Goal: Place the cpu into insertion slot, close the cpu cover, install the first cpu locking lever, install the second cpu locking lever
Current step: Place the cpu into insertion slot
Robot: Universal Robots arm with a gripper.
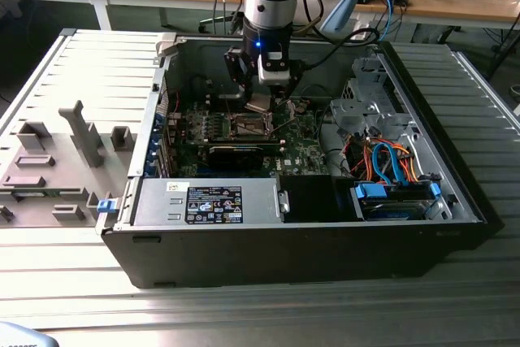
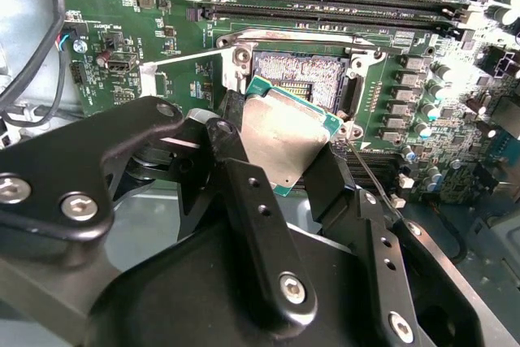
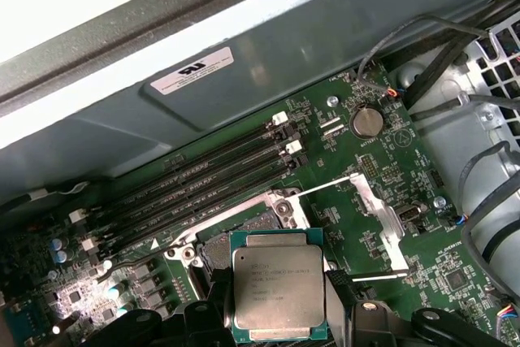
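My gripper (image 1: 260,100) hangs inside the open computer case, shut on the cpu (image 1: 259,105). The cpu (image 3: 278,282) is a flat square chip with a silver-grey top, pinched at two opposite edges by the black fingers (image 3: 337,292). It is held tilted just above and beside the insertion slot (image 2: 307,71), whose dark pin field lies bare inside a silver rim. In the first wrist view the insertion slot (image 3: 244,232) shows partly beyond the chip. The cpu cover (image 3: 380,213) stands swung open next to the slot. Two thin wire levers (image 3: 325,186) are raised.
Long memory slots (image 3: 203,180) run along one side of the socket. A labelled power supply box (image 1: 213,203), a drive cage (image 1: 366,111) and coloured cables (image 1: 390,164) fill the case. A grey fixture tray (image 1: 57,160) lies at the exterior view's left.
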